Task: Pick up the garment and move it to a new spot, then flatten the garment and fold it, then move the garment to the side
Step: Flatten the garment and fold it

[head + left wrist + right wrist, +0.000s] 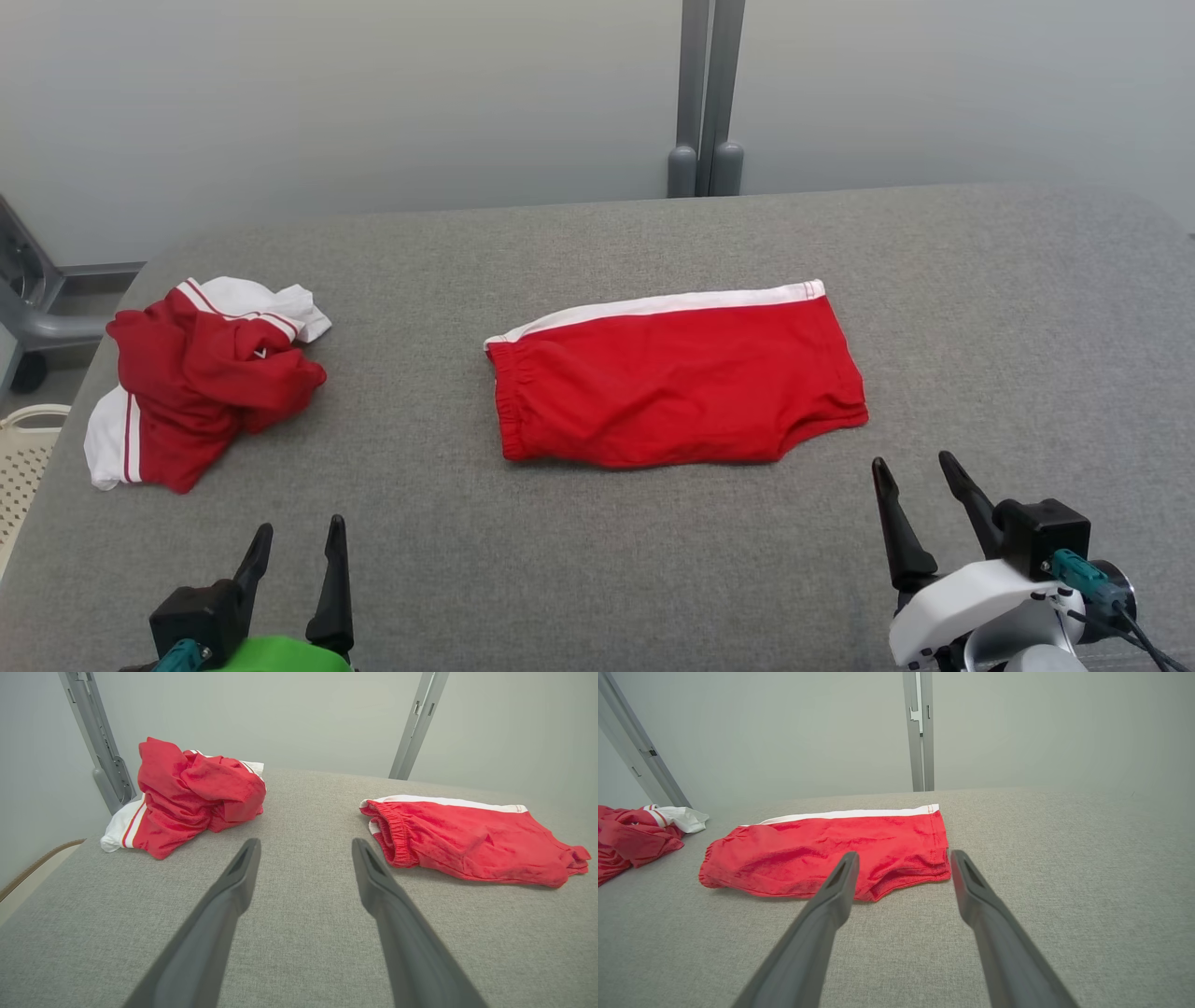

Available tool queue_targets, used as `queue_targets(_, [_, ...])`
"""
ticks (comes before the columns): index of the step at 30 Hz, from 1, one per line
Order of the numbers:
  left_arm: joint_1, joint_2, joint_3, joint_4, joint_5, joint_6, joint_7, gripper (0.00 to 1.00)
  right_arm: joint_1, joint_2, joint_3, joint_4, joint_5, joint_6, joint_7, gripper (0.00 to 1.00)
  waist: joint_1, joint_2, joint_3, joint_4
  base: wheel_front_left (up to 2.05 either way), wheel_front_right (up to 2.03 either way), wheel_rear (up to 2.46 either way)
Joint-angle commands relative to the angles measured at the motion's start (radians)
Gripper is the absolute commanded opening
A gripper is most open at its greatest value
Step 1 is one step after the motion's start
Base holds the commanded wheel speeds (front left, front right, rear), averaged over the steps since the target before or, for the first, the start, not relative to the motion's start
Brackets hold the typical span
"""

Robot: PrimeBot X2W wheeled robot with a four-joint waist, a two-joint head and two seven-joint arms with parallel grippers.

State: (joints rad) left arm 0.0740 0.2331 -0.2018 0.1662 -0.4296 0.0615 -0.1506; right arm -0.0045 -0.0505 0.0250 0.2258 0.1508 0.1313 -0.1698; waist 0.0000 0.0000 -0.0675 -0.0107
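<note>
A red garment [672,383] with a white side stripe, a pair of shorts, lies folded flat in the middle of the grey padded table [597,560], waistband to the left. My left gripper [301,525] hovers open near the front left, empty, and its wrist view has the garment [467,840] ahead to the right of the gripper [304,842]. My right gripper [911,459] stands open just in front of the garment's right leg end, apart from it. In the right wrist view the garment [822,854] lies just past the open gripper [904,854].
A second red and white garment [201,373] lies crumpled at the table's left, also seen as a heap [191,798] ahead left of my left gripper. A grey post [705,93] stands behind the far edge. A white perforated basket [23,457] sits below the left edge.
</note>
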Motion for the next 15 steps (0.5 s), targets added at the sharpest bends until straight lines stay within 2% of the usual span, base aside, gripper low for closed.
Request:
queue_targets(1, [0.011, 0.007, -0.002, -0.004, -0.001, 0.006, 0.004, 1.00, 0.012, 0.000, 0.002, -0.005, 0.008, -0.001, 0.005, 1.00, 0.0000, 0.0000, 0.002, 0.002, 0.00, 0.00, 0.00])
queue_targets(5, [0.008, 0.006, -0.005, -0.011, -0.004, 0.010, 0.004, 1.00, -0.013, 0.000, -0.009, 0.013, 0.009, -0.001, 0.083, 1.00, 0.0000, 0.0000, 0.010, 0.005, 0.00, 0.00, 0.00])
queue_targets(9, [-0.002, 0.008, -0.016, -0.025, 0.006, 0.008, 0.001, 1.00, -0.072, -0.007, -0.020, 0.009, 0.019, -0.001, 0.234, 1.00, 0.0000, 0.0000, 0.029, 0.011, 0.00, 0.00, 0.00])
queue_targets(15, [-0.042, 0.010, -0.044, -0.048, 0.019, -0.011, 0.010, 1.00, -0.219, -0.093, -0.014, 0.018, 0.050, -0.001, 0.464, 1.00, 0.0000, 0.0000, 0.092, 0.046, 0.00, 0.00, 0.00])
